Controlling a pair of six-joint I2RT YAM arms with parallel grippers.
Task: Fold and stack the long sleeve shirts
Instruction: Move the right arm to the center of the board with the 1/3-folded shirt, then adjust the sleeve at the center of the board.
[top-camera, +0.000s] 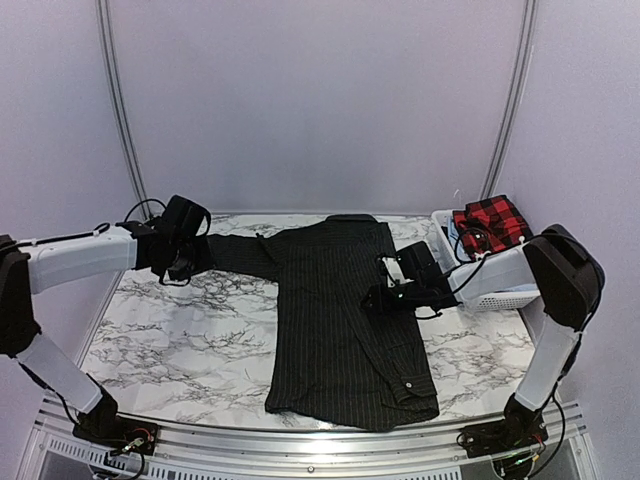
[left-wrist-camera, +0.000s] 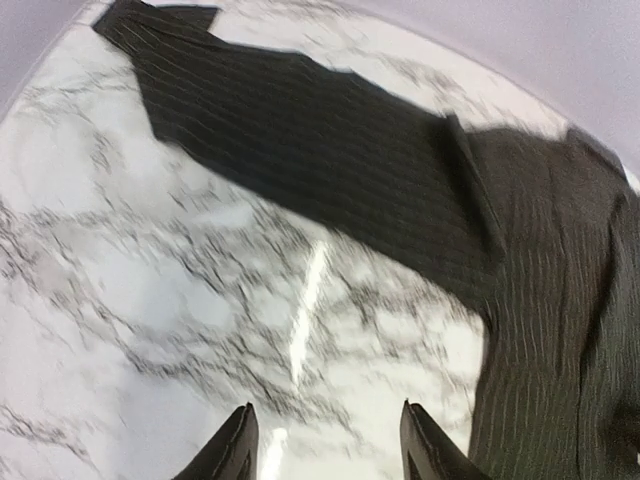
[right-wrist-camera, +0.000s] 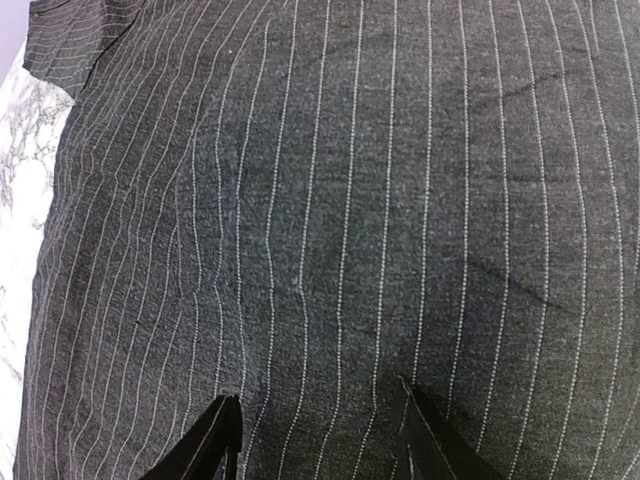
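The black pinstriped shirt lies flat on the marble table, collar at the far side, its left sleeve stretched out to the left. My left gripper is open and empty above the bare marble beside that sleeve. My right gripper is open and empty low over the shirt's right side; its wrist view is filled with striped cloth. The red-and-black checked shirt lies bunched in the white basket.
The white lattice basket stands at the table's far right edge. Bare marble lies left of the shirt and at the front right. A grey wall closes the back.
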